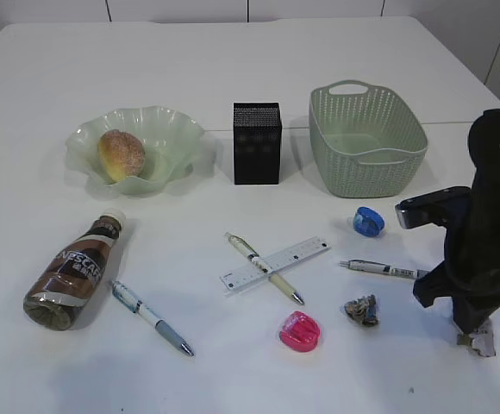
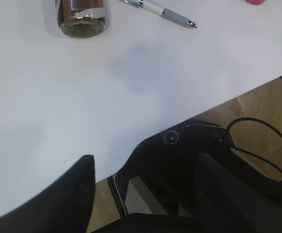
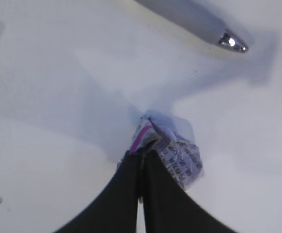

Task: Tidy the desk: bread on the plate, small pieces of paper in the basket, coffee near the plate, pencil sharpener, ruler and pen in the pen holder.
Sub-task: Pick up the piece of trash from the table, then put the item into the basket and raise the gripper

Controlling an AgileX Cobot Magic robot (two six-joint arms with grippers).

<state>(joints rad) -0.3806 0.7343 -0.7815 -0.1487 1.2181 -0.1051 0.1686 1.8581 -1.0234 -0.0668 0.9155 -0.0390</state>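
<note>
My right gripper (image 1: 474,335) is shut on a crumpled piece of paper (image 3: 172,145), low at the table's front right; the paper also shows in the exterior view (image 1: 486,340). A second paper ball (image 1: 361,310) lies left of it. Bread (image 1: 121,154) sits on the green plate (image 1: 174,129). The coffee bottle (image 1: 76,272) lies on its side at front left. The ruler (image 1: 276,263) crosses a pen (image 1: 265,268). Two more pens (image 1: 151,317) (image 1: 383,269), a blue sharpener (image 1: 369,221) and a pink sharpener (image 1: 300,331) lie around. My left gripper (image 2: 141,194) is open and empty past the table's front edge.
The black pen holder (image 1: 257,143) stands at the back middle. The green basket (image 1: 366,129) stands to its right. In the left wrist view, the bottle's base (image 2: 80,19) and a pen (image 2: 167,13) show at the top, with the table edge running diagonally.
</note>
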